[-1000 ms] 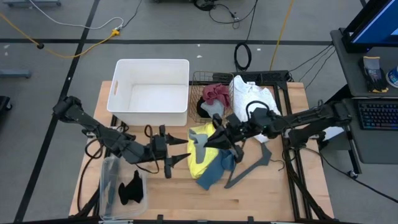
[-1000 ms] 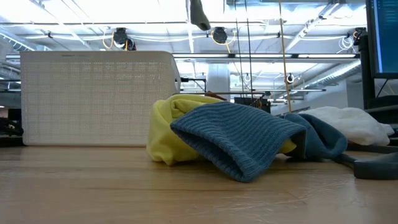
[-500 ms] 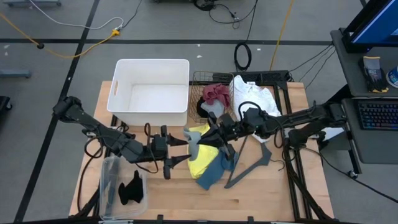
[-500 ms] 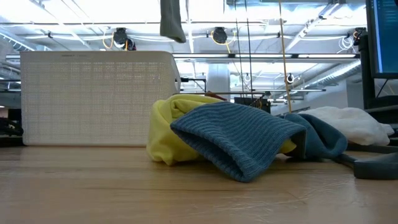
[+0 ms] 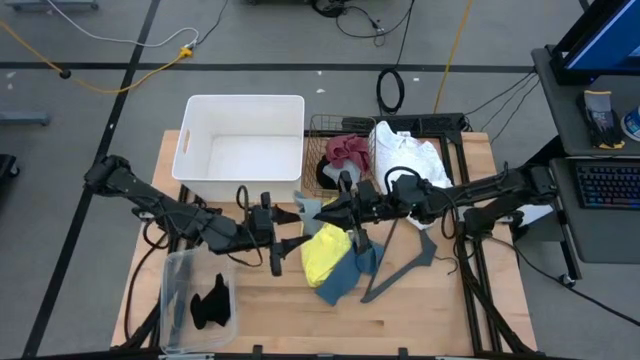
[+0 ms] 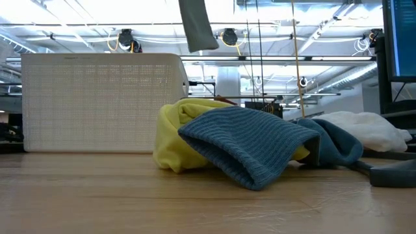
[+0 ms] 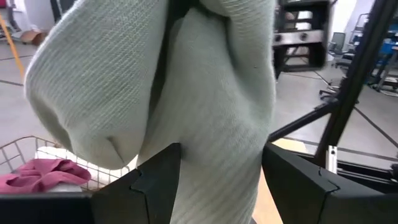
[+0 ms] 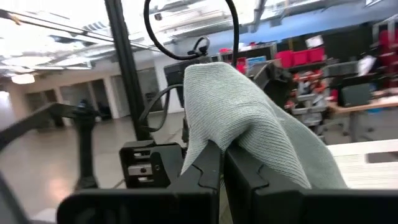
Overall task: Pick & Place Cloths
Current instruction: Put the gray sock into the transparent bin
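A small grey-green cloth (image 5: 308, 207) hangs in the air above the table's middle, with my right gripper (image 5: 323, 212) shut on it. Its lower end also shows at the top of the low view (image 6: 197, 26). My left gripper (image 5: 296, 228) is open and level, and its two fingers stand on either side of the hanging cloth (image 7: 211, 106). I cannot tell whether they touch it. On the table below lie a yellow cloth (image 5: 325, 252) and a blue-teal cloth (image 5: 345, 278). My right gripper pinches the grey-green cloth between its two shut fingers (image 8: 205, 168), at a bunched part (image 8: 239, 134) that drapes over the fingertips. The fingers come about level from the table's right side. The cloth hangs slack, lifted clear of the table.
A white bin (image 5: 240, 110) stands at the far left. Beside it is a wire basket (image 5: 325, 125) holding a maroon cloth (image 5: 347, 150). A white cloth (image 5: 405, 150) lies at the far right, a dark grey hanger (image 5: 400, 265) right of the pile, and a clear tub (image 5: 180, 290) with a black cloth (image 5: 212, 302) near left.
My right gripper has carried the grey-green cloth toward the table's left, up to my left gripper, rolling its wrist as it went. The cloth has stayed clear of the table and now hangs between my left gripper's fingers.
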Tool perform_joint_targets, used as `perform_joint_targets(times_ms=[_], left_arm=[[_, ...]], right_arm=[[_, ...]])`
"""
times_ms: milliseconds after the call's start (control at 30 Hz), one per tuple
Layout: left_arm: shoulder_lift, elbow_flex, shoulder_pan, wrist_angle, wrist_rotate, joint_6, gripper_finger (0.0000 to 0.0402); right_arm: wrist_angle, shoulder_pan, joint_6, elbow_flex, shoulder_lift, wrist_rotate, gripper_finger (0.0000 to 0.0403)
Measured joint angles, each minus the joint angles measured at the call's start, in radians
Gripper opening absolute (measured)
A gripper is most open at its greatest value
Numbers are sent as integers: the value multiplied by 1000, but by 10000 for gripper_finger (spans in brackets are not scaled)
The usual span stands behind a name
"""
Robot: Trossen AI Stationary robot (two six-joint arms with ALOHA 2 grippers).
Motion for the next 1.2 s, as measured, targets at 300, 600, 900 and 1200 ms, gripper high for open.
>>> perform_joint_targets(times_ms=[300,600,900,1200], left_arm=[[0,0,57,8,0,0,228],[0,0,116,27,-1,-2,228],[0,0,147,29,-4,-27,160],[0,0,149,29,-6,-11,13]], right_arm=[[10,44,-73,0,0,161,0],[6,70,-49,0,0,258,0],[-33,70,-39,0,0,255,0],[-152,69,-39,0,0,221,32]])
